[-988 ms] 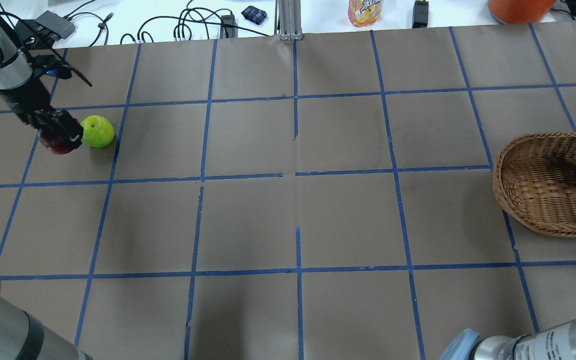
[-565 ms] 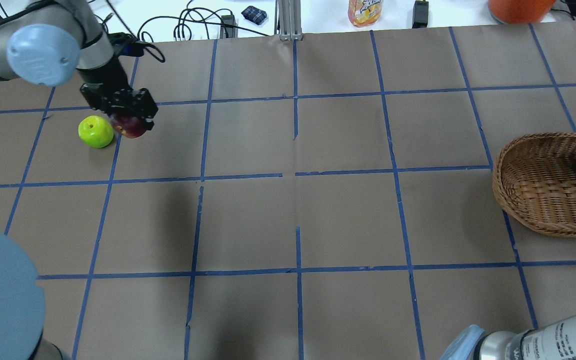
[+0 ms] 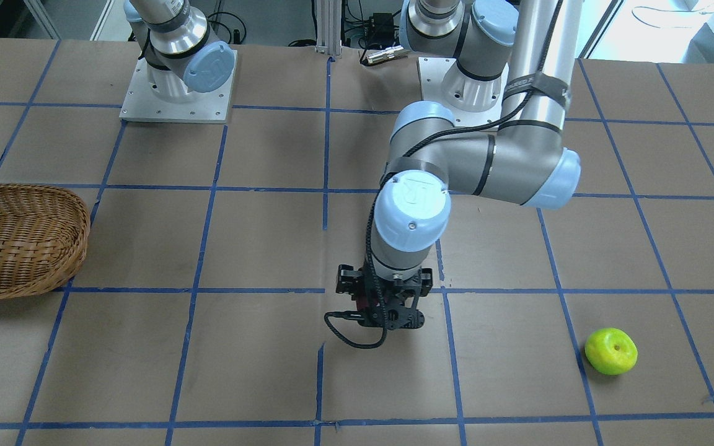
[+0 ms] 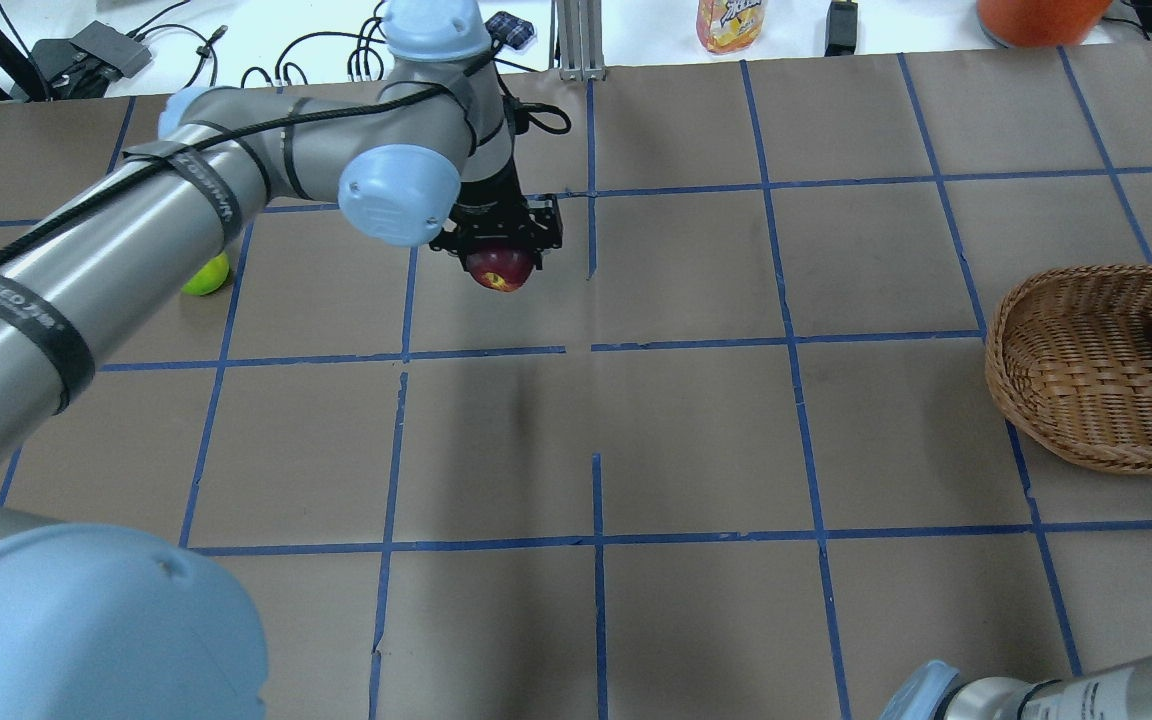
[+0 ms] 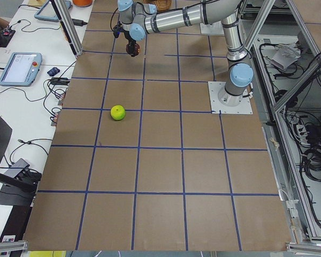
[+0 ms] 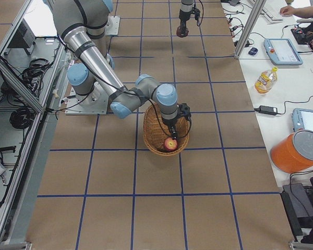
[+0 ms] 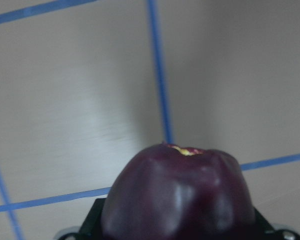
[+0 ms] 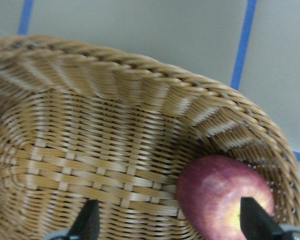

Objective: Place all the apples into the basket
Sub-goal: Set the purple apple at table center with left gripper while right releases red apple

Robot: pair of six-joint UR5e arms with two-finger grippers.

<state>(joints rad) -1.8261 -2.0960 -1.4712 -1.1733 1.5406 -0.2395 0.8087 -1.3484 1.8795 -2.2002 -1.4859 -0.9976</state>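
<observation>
My left gripper (image 4: pixel 501 250) is shut on the dark purple-maroon apple (image 4: pixel 502 269) and holds it above the table, near the middle at the far side. The apple shows in the lower middle of the left wrist view (image 7: pixel 177 192). The yellow-green apple (image 4: pixel 208 275) lies on the table at the left, partly behind my left arm; it shows whole in the front-facing view (image 3: pixel 610 351). The wicker basket (image 4: pixel 1066 380) stands at the right edge. The red apple (image 8: pixel 222 195) lies in the basket (image 8: pixel 115 150) against its wall. My right gripper (image 8: pixel 170 225) is open well above the basket's floor, beside the red apple.
A juice bottle (image 4: pixel 731 22), an orange bucket (image 4: pixel 1036 18), cables and an aluminium post (image 4: pixel 579 40) stand along the far edge. Blue tape lines grid the brown table cover.
My left arm has carried the maroon apple to the right, from beside the yellow-green apple to near the table's middle. The red apple stays in the basket.
</observation>
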